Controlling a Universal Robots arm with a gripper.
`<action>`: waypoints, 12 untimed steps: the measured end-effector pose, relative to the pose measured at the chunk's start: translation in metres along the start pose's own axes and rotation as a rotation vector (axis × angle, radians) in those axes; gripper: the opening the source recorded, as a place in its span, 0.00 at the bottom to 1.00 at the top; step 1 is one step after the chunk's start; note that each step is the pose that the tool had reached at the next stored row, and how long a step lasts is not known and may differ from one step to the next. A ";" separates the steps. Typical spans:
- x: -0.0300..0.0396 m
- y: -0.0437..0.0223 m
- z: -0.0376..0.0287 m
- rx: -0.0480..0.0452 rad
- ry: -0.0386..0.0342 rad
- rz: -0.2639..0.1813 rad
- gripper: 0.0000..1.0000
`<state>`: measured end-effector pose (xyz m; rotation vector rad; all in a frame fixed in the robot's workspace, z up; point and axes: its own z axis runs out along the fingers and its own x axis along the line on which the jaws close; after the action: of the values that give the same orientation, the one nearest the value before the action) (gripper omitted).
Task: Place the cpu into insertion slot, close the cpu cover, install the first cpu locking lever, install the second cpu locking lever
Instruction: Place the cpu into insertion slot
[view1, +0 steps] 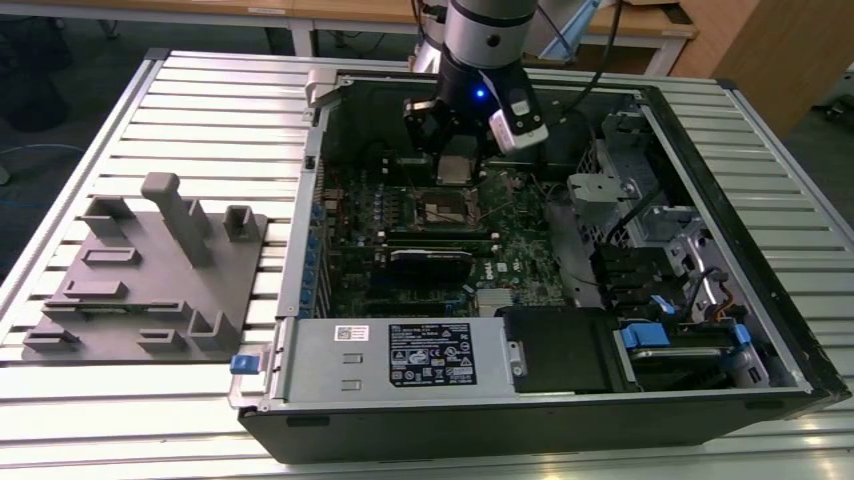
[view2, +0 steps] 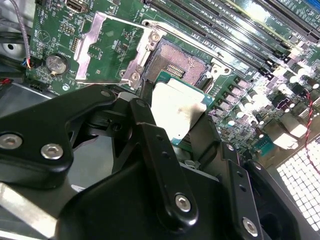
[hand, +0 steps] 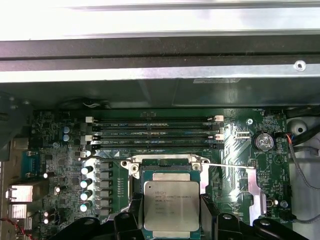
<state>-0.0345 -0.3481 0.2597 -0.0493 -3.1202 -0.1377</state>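
My gripper (view1: 457, 172) is shut on the cpu (view1: 457, 168), a flat silver square chip, inside the open computer case. It hangs just above the green motherboard, a little to the far side of the insertion slot (view1: 447, 210). In the second wrist view the cpu (hand: 171, 205) (view2: 180, 110) sits clamped between the two black fingers (hand: 134, 212), tilted over the edge of the insertion slot (view2: 175, 62) (hand: 167, 167), whose dark centre lies bare. The cpu cover (view2: 86, 45) (hand: 251, 190) is swung open and lies flat beside the slot. Thin lever wires (hand: 225, 165) stick out beside the slot.
Long black memory slots (hand: 155, 132) run beside the socket. A power supply box with a white label (view1: 427, 355) fills the case's near side, and a metal drive cage (view1: 627, 200) stands at the exterior view's right. A grey fixture (view1: 147, 270) rests on the slatted table.
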 end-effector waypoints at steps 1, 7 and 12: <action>0.0000 0.0000 0.0004 0.0000 -0.0001 0.000 0.54; -0.0001 -0.0005 0.0051 0.0025 0.0000 0.000 0.54; 0.0006 -0.0010 0.0092 0.0026 0.0002 -0.002 0.54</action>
<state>-0.0353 -0.3483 0.2505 -0.0455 -3.1204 -0.1337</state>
